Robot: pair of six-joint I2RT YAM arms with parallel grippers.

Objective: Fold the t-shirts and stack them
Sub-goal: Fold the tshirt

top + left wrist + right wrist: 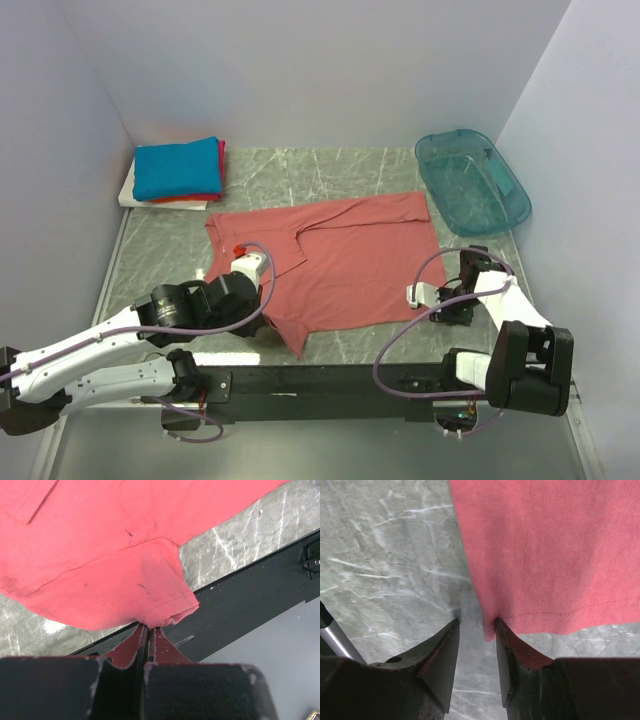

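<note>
A large salmon-pink t-shirt (345,260) lies spread on the grey marble table. My left gripper (149,627) is shut on a bunched sleeve edge of it (160,611), lifted slightly near the shirt's front-left part; in the top view this gripper (265,295) sits at the shirt's left side. My right gripper (476,622) is open at the shirt's front-right hem corner (492,630), which lies between the fingers and touches the right one. It shows in the top view at the shirt's right edge (415,294). Folded blue, red and white t-shirts (178,168) are stacked at the back left.
A translucent teal plastic bin (472,182) stands at the back right by the wall. A black rail (250,590) runs along the table's near edge, close under the left gripper. White walls close in the left, back and right sides.
</note>
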